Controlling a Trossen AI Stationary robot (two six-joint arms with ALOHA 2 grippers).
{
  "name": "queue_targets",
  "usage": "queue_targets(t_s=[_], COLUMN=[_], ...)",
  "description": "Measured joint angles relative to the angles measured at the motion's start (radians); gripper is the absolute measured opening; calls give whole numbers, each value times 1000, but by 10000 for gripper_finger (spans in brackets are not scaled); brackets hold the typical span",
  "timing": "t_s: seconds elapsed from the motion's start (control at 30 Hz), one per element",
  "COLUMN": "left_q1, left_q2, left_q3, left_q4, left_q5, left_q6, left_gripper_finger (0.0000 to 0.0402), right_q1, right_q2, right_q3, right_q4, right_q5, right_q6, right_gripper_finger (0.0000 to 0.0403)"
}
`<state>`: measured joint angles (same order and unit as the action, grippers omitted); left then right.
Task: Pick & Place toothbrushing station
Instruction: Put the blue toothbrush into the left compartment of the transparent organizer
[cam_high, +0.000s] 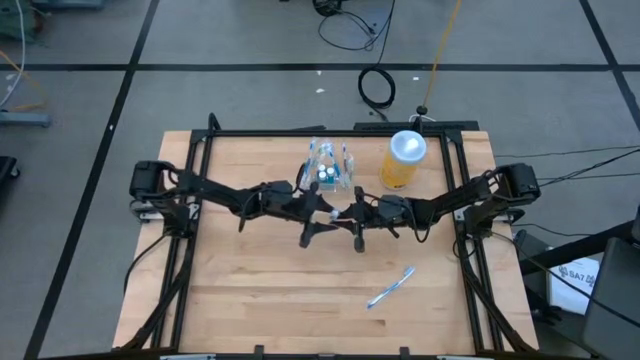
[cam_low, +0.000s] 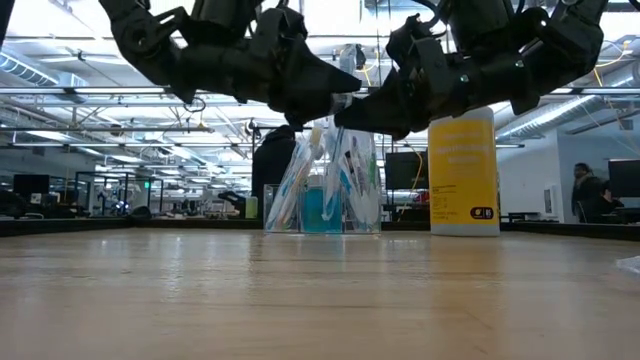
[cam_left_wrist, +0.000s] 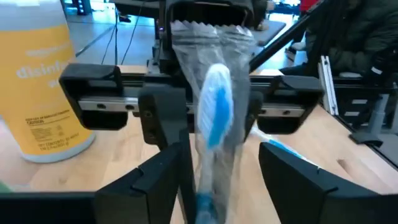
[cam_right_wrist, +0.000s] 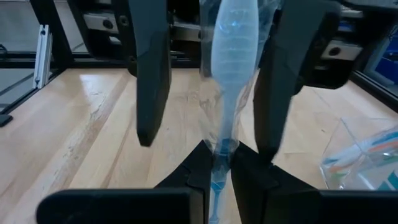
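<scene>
Left hand (cam_left_wrist: 219, 168): fingers spread wide to either side of a wrapped toothbrush (cam_left_wrist: 214, 118), flanking it and gripping nothing. Right hand (cam_right_wrist: 214, 165): fingers pinched shut on the lower shaft of that same toothbrush, which stands roughly upright between the two. Looks like a hand-over, judged from the pose. To do it well, keep the left hand at the brush and close its fingers on it to take it over from the right hand, carefully enough not to snag the crinkled wrapper or drag the brush askew. Hold the right hand's pinch firm meanwhile; being low on the shaft, it could let the head swing. Then carry the brush to the toothbrushing station (cam_high: 330, 172), found at upper centre of the high view, just above the two hands and left of the yellow jar (cam_high: 403, 160). Lower the brush gently into a gap among the brushes already there, since so light a holder would probably tip. Another wrapped toothbrush (cam_high: 390, 288) lies on the worktop (cam_high: 260, 290) at lower right. As for pose: both arms reaching inward from left and right edges, wrists level, hands nose to nose above mid-frame.
</scene>
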<state>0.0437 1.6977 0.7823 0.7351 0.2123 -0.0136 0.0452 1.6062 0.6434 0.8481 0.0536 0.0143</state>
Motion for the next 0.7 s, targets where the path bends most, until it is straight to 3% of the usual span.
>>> queue_targets(t_s=[0.17, 0.7], left_q1=[0, 2], left_q2=[31, 28], left_q3=[37, 46], left_q4=[3, -41], left_q5=[-3, -8], left_q6=[5, 10], left_gripper_finger=[189, 12], right_q1=[0, 0], right_q2=[1, 1], right_q3=[0, 0], right_q4=[-5, -4], right_q5=[0, 0], right_q6=[7, 55], right_gripper_finger=[34, 50])
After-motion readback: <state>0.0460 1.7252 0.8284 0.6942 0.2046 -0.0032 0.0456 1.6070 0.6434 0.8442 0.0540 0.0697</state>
